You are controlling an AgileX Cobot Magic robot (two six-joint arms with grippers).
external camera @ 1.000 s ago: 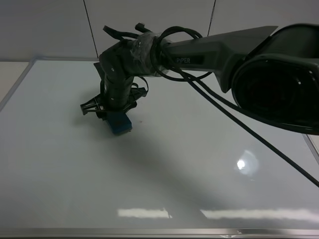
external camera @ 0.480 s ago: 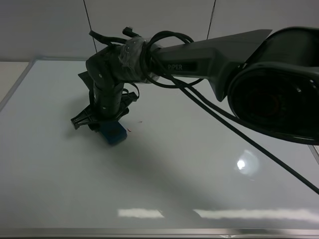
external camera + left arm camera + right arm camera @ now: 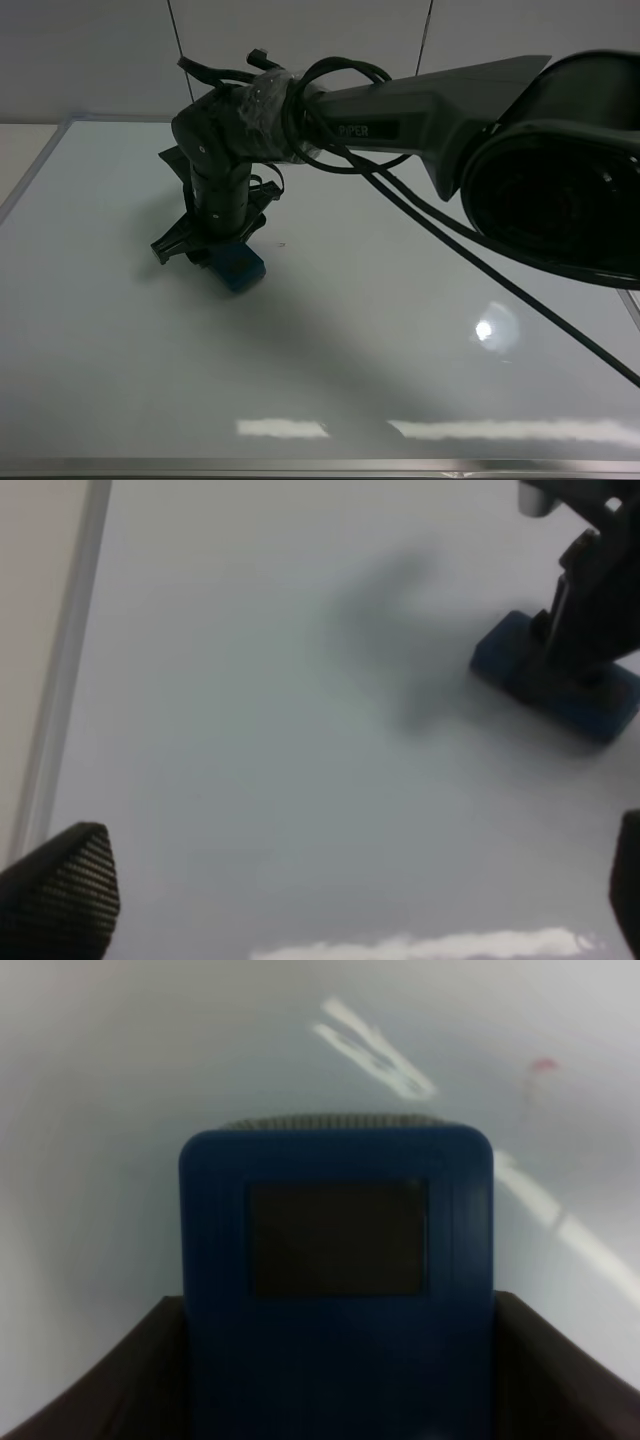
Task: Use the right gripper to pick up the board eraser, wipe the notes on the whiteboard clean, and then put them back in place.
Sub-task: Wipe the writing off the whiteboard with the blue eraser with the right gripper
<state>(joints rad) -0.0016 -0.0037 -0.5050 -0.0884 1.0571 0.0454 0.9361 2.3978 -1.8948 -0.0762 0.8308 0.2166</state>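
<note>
From up high, your right claw (image 3: 228, 250) is clamped on the board eraser (image 3: 241, 270), flat on the whiteboard (image 3: 400, 370) left of centre, well clear of the frame (image 3: 30, 172), bare board all round; a red speck of the notes (image 3: 281, 244) sits near it. Left wrist: left claw (image 3: 345, 890) wide open by the frame. Right wrist: eraser gripped, speck beyond it.
</note>
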